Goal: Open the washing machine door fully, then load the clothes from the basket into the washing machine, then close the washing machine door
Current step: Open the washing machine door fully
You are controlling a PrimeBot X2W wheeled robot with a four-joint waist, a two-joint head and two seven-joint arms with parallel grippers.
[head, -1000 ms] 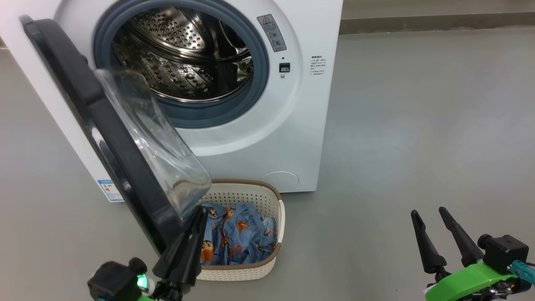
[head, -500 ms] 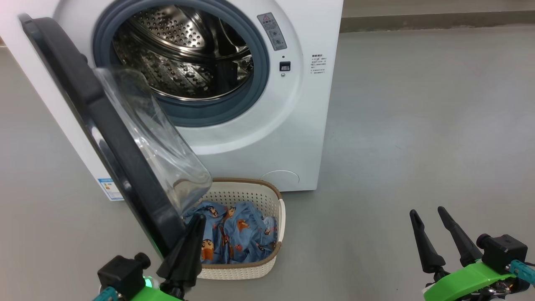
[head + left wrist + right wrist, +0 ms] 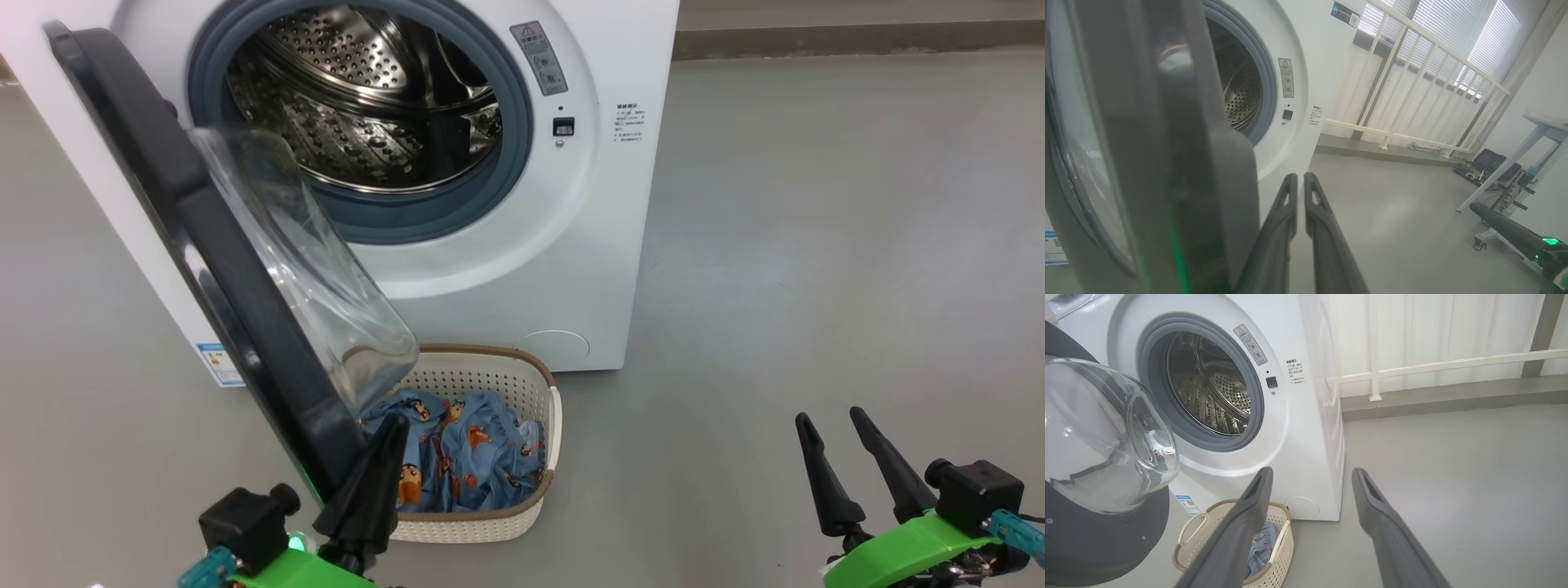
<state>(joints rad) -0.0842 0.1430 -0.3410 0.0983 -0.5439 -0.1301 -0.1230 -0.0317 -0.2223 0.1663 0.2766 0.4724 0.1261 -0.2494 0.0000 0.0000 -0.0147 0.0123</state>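
Nearest, the left gripper [image 3: 393,425] is clenched on nothing, just beside the lower edge of the washing machine door [image 3: 200,237]; the right gripper [image 3: 829,416] is spread and empty, well apart. The door stands open, edge-on — glass bulging rightward over the basket [image 3: 535,371] of clothes [image 3: 465,457], before the washing machine [image 3: 506,278].

A smooth grey floor [image 3: 816,245] spreads across the right of the head view and meets a low, darker step [image 3: 857,39] along the top edge. In the left wrist view a white railing [image 3: 1392,135] crosses the middle, with bright slatted blinds [image 3: 1498,36] behind it at upper right. A white table [image 3: 1549,121] stands at the right edge by a pale wall [image 3: 1555,81], with a black case [image 3: 1492,161] on the floor near its leg.
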